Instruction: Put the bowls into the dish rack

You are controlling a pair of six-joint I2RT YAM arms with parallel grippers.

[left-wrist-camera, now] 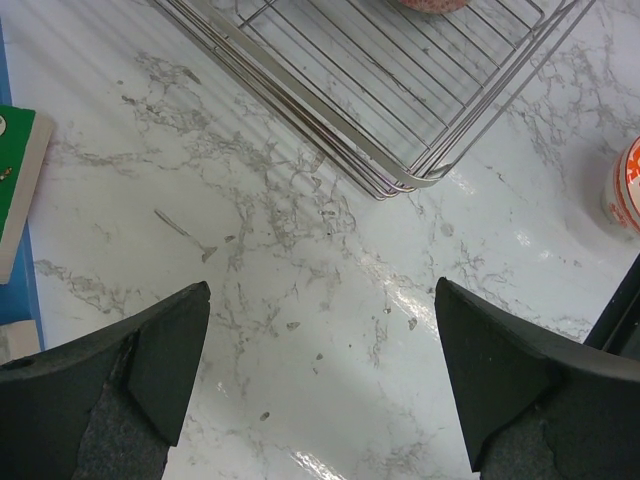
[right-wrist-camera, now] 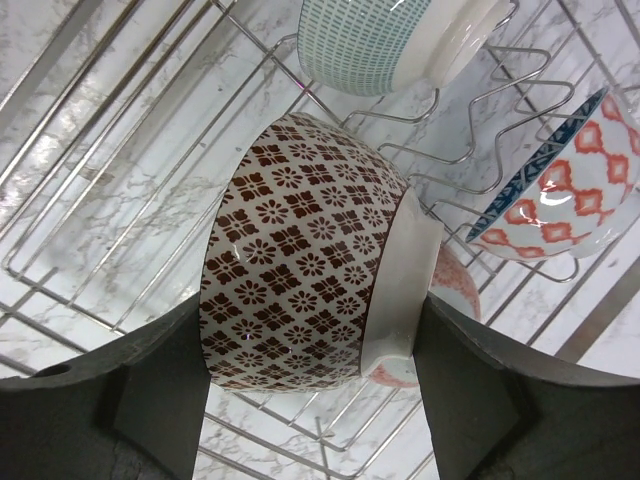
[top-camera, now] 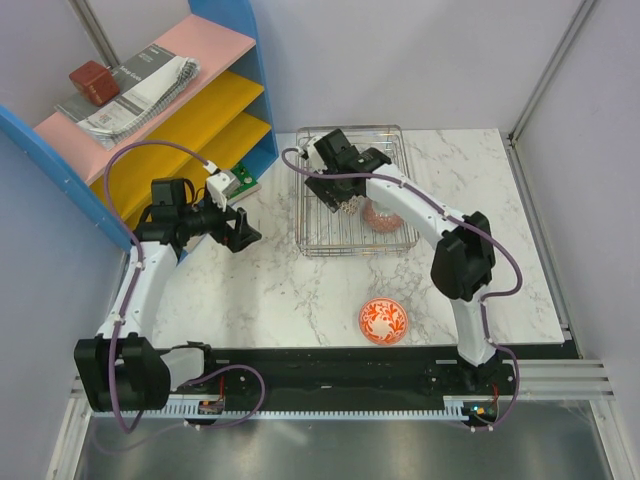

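Bowl (right-wrist-camera: pixel 300 260), brown floral pattern, glossy, on edge

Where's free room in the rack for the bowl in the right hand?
Free: the dish rack's left part, bare wire beside the brown-patterned bowl in the right hand. Also marble between rack and red-orange bowl, and under the left hand. Crowded: the prongs, with the teal bowl and red-diamond bowl leaning there.
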